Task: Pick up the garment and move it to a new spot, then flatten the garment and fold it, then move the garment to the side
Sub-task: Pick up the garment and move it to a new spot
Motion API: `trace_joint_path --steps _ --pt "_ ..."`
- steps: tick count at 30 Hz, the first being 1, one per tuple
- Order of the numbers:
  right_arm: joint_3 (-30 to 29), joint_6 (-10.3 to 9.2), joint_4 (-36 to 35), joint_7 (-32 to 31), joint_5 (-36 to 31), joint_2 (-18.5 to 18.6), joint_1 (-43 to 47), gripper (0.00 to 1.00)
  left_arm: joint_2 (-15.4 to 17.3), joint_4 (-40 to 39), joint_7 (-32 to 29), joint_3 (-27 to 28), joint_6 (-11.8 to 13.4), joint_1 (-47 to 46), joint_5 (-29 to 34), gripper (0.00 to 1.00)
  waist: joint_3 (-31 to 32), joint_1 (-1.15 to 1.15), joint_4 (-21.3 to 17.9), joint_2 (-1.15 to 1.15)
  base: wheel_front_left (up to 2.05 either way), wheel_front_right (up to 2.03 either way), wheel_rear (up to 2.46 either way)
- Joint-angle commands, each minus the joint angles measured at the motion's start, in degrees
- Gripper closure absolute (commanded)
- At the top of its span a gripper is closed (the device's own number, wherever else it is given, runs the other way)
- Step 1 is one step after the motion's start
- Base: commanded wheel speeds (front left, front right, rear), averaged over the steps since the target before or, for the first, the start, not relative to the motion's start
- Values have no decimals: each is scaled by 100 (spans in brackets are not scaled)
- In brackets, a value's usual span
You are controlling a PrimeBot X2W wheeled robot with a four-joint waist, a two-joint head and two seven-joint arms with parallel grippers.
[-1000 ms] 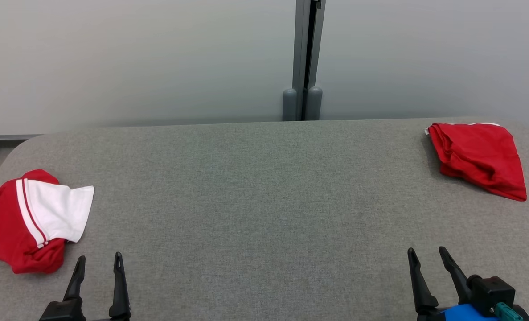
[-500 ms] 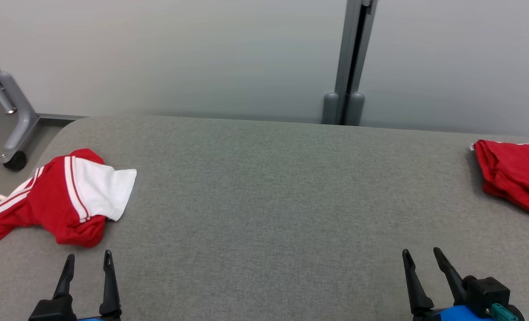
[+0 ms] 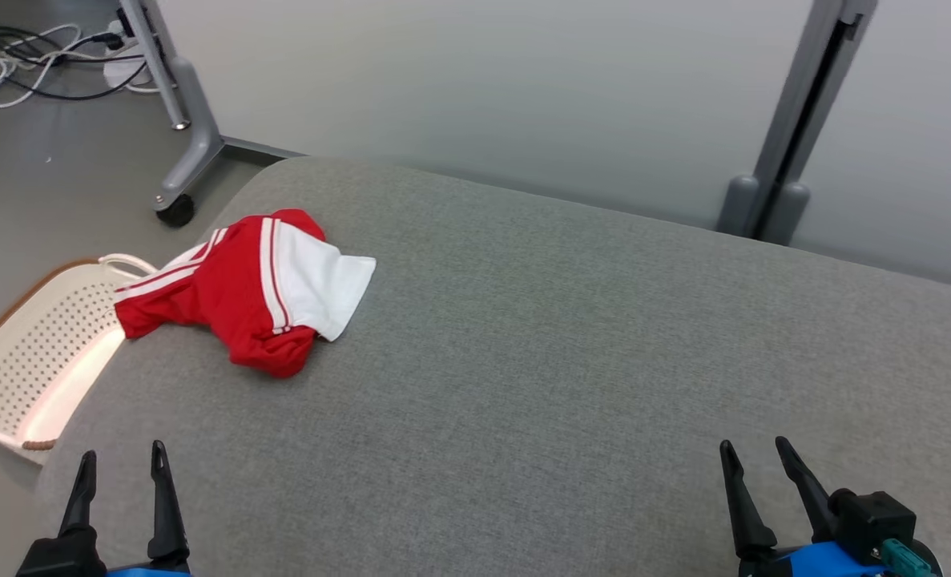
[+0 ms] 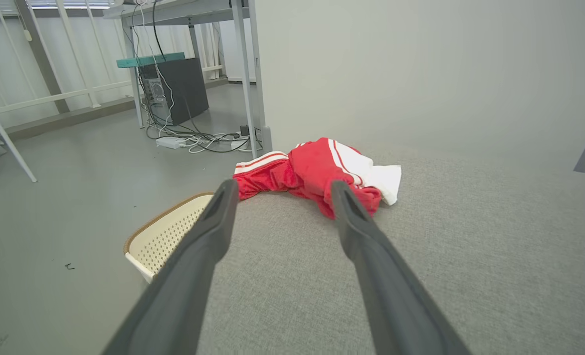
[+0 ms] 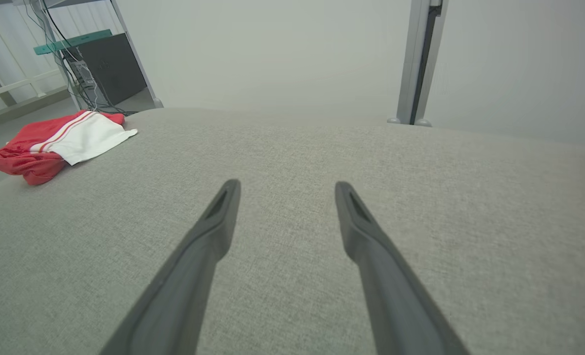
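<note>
crumpled red-and-white fabric garment (image 3: 239,300) lies at the ten o'clock corner of the grey padded table (image 3: 539,361), long axis nine-to-three, at one o'clock from the nearer left gripper (image 3: 122,451); right gripper (image 3: 752,442) sits well apart; both jaws gape, empty.

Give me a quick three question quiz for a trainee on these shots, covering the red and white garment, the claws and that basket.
1. True or false: the left claw is shut on the red and white garment.
2. What sits off the table edge beside the garment? A) a white perforated basket B) a bucket C) a stool
3. Which claw is nearer the garment?
Key: 1 false, it stands open and empty; 2 A; 3 the left.
</note>
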State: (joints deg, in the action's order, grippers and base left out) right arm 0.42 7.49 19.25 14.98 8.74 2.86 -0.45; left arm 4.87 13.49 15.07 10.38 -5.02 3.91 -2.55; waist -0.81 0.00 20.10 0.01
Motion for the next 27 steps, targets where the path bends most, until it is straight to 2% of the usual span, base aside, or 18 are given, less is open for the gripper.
trace_joint_path --steps 1,13,20,27 --pt "-14 1 -29 30 -19 8 -54 0 8 -24 15 23 27 -83 -8 0 -121 0 227 -1 0 0 0" --pt "-69 1 -27 31 -160 9 -51 0 -23 -108 15 79 78 64 6 0 -86 0 726 -1 0 0 0" --pt "-19 1 -12 30 -143 9 -35 0 -13 -111 15 146 77 74 -18 0 -53 0 718 -1 0 0 0" --pt "-107 1 -103 31 -302 11 -130 0 64 -63 14 215 17 -260 -75 0 -175 0 477 -1 0 0 0"
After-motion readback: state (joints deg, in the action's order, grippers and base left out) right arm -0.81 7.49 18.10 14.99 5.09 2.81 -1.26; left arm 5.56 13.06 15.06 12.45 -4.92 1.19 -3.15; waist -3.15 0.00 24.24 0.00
